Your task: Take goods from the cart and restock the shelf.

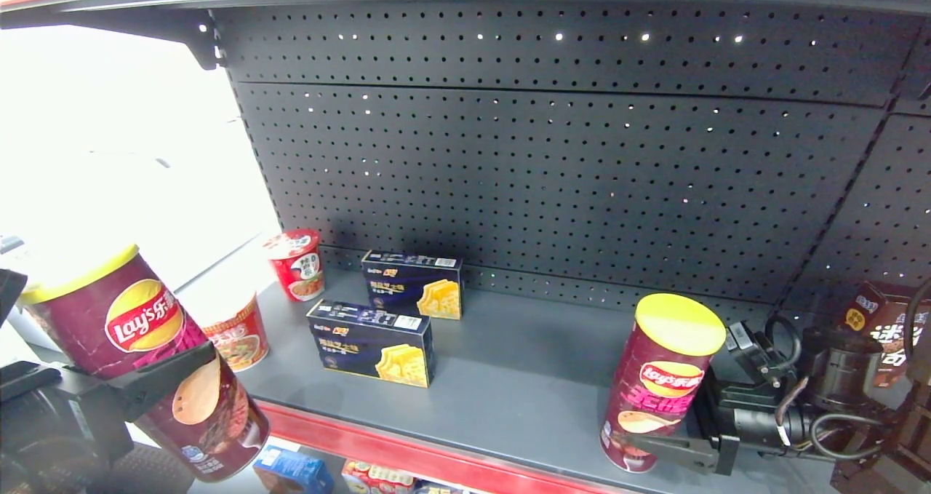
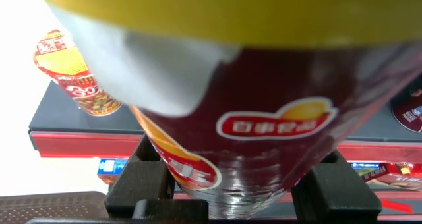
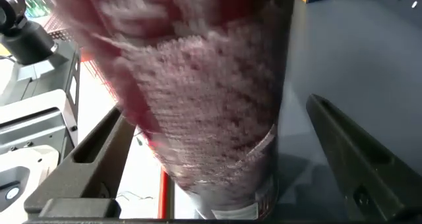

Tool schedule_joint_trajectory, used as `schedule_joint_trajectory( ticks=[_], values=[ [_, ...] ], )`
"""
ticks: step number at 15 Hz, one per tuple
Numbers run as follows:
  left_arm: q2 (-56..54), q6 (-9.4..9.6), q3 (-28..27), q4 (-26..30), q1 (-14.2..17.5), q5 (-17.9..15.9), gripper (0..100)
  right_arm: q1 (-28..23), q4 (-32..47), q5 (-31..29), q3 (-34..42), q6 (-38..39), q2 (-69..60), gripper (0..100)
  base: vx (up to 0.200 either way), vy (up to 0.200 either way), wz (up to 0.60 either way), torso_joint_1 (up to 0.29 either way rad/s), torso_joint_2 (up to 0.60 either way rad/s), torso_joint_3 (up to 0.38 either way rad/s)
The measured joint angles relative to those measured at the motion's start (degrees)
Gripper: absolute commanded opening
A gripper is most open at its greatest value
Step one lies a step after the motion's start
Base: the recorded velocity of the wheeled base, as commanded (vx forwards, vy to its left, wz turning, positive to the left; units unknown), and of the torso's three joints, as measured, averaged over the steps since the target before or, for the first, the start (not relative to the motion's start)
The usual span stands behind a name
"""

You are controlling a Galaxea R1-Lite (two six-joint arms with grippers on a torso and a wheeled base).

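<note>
Partly behind right arm [image 1: 785, 415]: brown box [image 1: 881, 318]

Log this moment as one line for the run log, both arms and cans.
left gripper: shut on tilted chips can, held off the shelf | right gripper: open around upright chips can standing on shelf

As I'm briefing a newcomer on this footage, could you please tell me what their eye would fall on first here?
The tilted chip can, maroon with a yellow lid, strikes first, clamped in the left gripper off the front left corner of the shelf. An upright chip can of the same kind stands near the shelf's front right, between the open fingers of the right gripper. Between them sit two dark blue snack boxes.
</note>
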Motion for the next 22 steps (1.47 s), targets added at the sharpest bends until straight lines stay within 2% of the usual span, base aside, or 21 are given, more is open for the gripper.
schedule_joint_trajectory(
  ticks=[11, 22],
  values=[
    [-0.38, 0.0, 0.74, 0.04, 0.0, 0.24, 0, -1.1, 0.44, 0.1, -1.0, 4.24, -8.94, 100, 0.0, 0.0, 0.0, 0.0, 0.0, 0.0],
    [-1.77, 0.0, 2.79, 0.39, 0.02, 0.52, 0, -2.34, 0.79, 0.18, 0.29, 4.99, -14.91, 100, 0.0, 0.0, 0.0, 0.0, 0.0, 0.0]
  ],
)
